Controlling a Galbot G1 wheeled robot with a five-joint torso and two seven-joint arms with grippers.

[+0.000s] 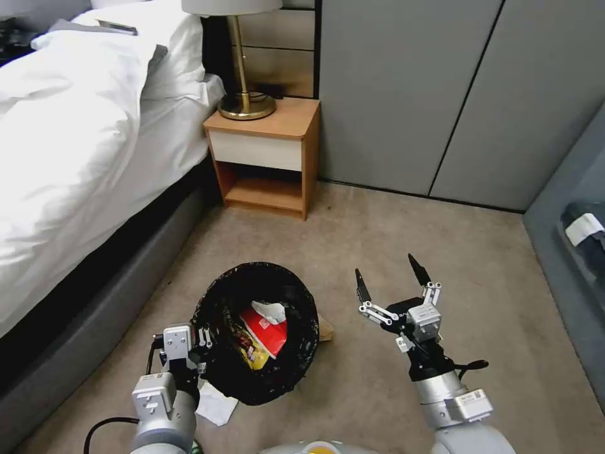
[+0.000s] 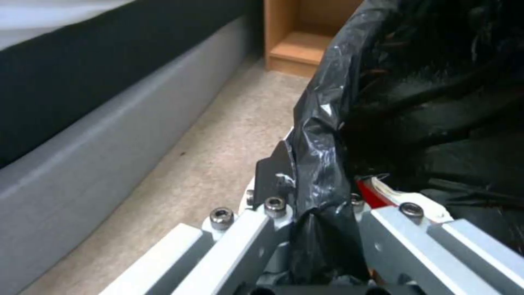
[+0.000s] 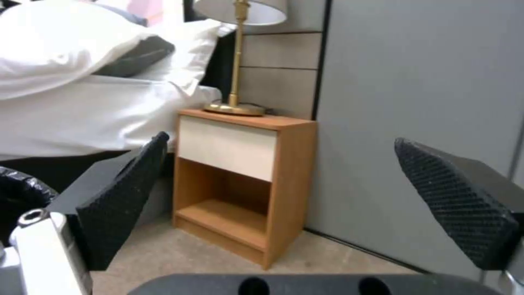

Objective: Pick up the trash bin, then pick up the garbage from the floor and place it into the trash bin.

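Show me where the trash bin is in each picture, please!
Head view: the trash bin sits low and centre-left, its black rim pinched by the left tool.
Left wrist view: its black bag liner fills the right side, clamped between the tool's fingers.
Right wrist view: a sliver of black liner at the left edge.
Shared landmark: the wooden nightstand.

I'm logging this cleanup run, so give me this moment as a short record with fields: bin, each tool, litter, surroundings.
bin: trash bin, black liner, held off the carpet at its rim
left tool: left tool shut on the liner rim
right tool: right tool open, empty, beside the bin
litter in bin: red wrapper, yellow wrapper, white piece
litter on floor: white tissue under the bin; brown piece behind it
surroundings: bed, nightstand with lamp
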